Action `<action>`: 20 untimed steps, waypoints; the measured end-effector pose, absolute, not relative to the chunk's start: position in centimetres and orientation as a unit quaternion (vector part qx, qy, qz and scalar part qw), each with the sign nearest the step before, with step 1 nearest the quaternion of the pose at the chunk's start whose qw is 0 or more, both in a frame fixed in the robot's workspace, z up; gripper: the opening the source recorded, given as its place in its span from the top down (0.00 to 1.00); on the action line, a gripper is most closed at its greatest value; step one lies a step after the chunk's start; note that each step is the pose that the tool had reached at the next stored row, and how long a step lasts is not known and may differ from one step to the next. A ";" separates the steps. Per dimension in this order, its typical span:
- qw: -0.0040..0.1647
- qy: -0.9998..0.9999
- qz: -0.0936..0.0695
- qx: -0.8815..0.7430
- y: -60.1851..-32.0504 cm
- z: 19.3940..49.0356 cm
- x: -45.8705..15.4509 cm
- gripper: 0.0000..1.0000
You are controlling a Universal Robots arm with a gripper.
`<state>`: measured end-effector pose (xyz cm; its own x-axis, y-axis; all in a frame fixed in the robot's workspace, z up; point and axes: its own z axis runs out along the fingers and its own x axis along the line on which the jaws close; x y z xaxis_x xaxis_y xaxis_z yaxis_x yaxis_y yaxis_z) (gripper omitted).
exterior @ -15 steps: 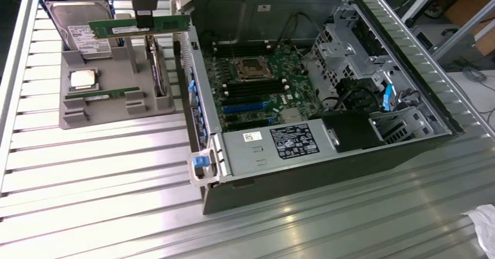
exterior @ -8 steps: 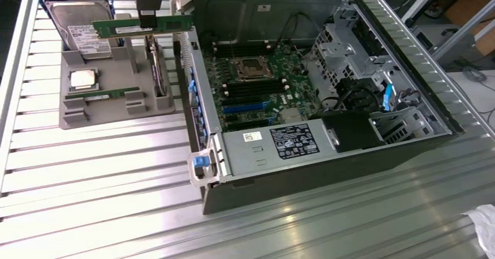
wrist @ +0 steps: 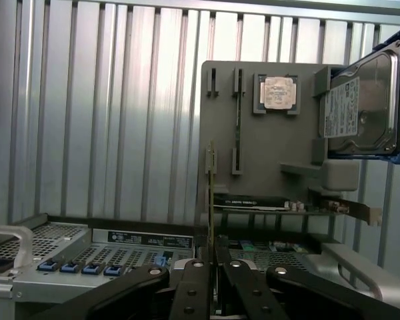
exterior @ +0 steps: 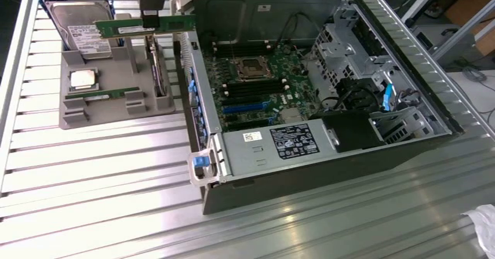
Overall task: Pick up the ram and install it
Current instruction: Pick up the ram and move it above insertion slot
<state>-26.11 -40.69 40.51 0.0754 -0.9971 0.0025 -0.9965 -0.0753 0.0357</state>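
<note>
The black gripper (exterior: 148,20) (wrist: 213,259) has its fingers pressed together on a long, narrow green ram stick (exterior: 175,23) (wrist: 210,213), pinching it near mid-length. The stick is held level and on edge in the air, clear of everything beneath it. It hangs over the gap between a grey plastic parts holder (exterior: 116,112) (wrist: 267,157) and the near wall of an open dark metal computer case (exterior: 309,169). One end reaches over the holder, the other over the case's rim.

In the wrist view the stick is seen edge-on, as a thin upright line rising from between the fingers.

The holder sits on the slatted aluminium bench (exterior: 93,178) toward its far corner at the exterior view's left. It carries a boxy silver hard drive with a white label (exterior: 71,17) (wrist: 360,107), a square silver processor chip (exterior: 83,79) (wrist: 278,92) and a second green memory stick (exterior: 101,92) lying in its slot.

The case lies open-side up just beside the holder, showing a dark green motherboard (exterior: 255,88) and a silver power supply box (exterior: 270,146) at its near end.
</note>
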 end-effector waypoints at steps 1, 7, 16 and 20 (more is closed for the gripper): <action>0.014 -0.680 -0.011 0.733 -40.7 40.5 -26.1 0.87; 0.014 -0.680 -0.011 0.733 -40.7 40.5 -25.8 0.87; 0.014 -0.680 -0.011 0.733 -40.7 40.5 -25.5 0.87; 0.014 -0.680 -0.011 0.733 -40.7 40.5 -25.3 0.87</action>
<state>-25.33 -40.69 40.51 0.0754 -0.9971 0.0026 -0.9965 -0.0753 0.0358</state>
